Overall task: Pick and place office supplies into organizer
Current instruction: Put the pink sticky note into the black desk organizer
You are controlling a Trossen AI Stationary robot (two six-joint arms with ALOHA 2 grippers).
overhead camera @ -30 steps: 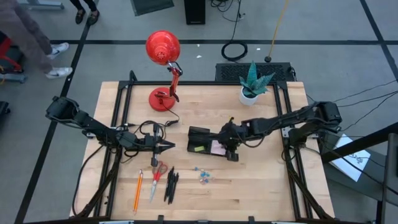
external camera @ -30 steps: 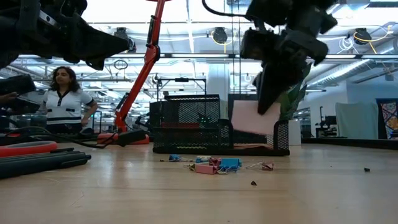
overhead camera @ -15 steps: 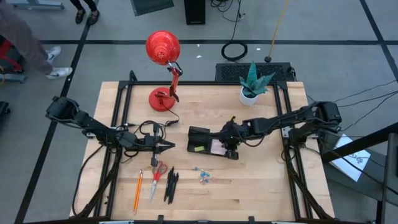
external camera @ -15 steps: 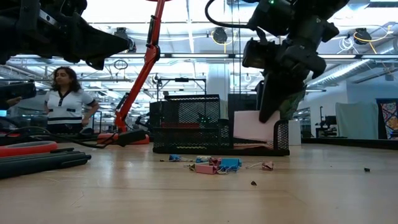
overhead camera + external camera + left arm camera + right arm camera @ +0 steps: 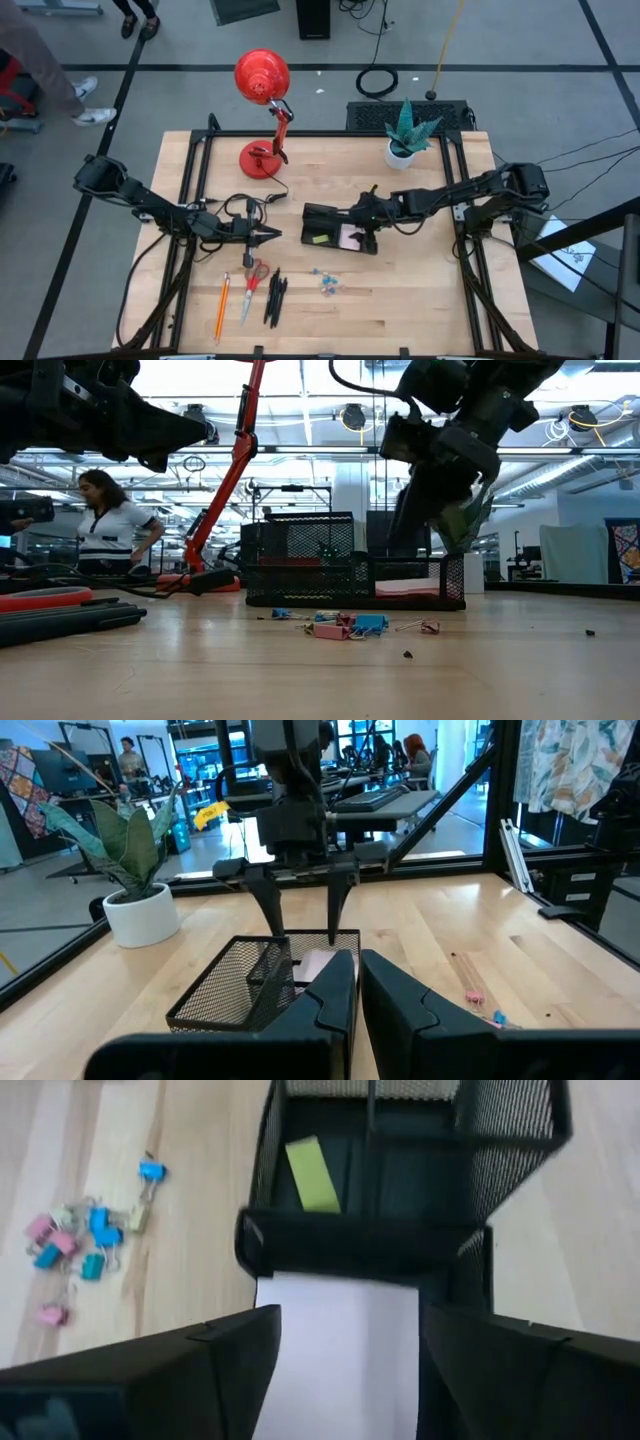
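Near the bench's front edge lie the orange pencil (image 5: 221, 305), scissors (image 5: 250, 285) and pens (image 5: 273, 298), open wood around them. Left hand (image 5: 272, 236) hovers clenched, empty. Right hand (image 5: 347, 228) hangs released above the organizer (image 5: 318, 218), sticky-note pad (image 5: 340, 1350) inside.

grey floor (image 5: 560, 60); ceiling lights (image 5: 352, 415); person (image 5: 108, 525) behind

A light wooden table (image 5: 420, 290) carries two robot arms. A red desk lamp (image 5: 262, 80) stands behind the left claw (image 5: 275, 235), near the table's back edge, with its round shade leaning out past that edge. A spiky green plant in a white pot (image 5: 408, 135) sits behind the right claw (image 5: 362, 232) and a little to its outer side. A coiled black cable (image 5: 377, 82) lies on the grey floor beyond the plant. Far across the room, a person in a striped top (image 5: 105, 520) stands.
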